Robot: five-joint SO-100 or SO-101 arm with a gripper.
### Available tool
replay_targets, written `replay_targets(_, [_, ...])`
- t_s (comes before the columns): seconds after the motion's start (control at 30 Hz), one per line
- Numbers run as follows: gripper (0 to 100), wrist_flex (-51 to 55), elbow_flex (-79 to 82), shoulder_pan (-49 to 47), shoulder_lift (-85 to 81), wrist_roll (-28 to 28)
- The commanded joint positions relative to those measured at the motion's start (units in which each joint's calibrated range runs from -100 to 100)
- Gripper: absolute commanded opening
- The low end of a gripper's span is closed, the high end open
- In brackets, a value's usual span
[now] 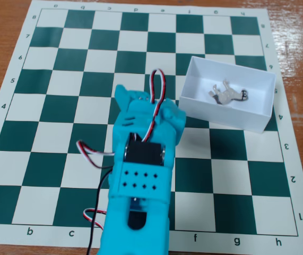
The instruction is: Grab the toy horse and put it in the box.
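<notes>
The toy horse (225,94), small and grey, lies on its side inside the white box (257,116) at the right of the chessboard. My teal arm comes in from the bottom edge. Its gripper (129,98) is over the middle of the board, left of the box and apart from it. The gripper holds nothing I can see. Its jaws are seen from above and behind, partly hidden by the wrist, so their gap does not show.
A green and white chessboard mat (50,106) covers the wooden table (2,32). Red, white and black cables (156,87) loop above the arm's wrist. The box stands near the board's right edge.
</notes>
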Motion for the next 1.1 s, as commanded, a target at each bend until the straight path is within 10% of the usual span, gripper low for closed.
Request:
replay_targets(0.0, [37,4.27,8.20,-1.46,-11.41,0.27])
replay_targets(0.53, [36,40.73,21.12,-2.82,-33.18,0.32])
replay_targets(1.07, [36,40.73,21.12,-6.61,-33.09,0.12])
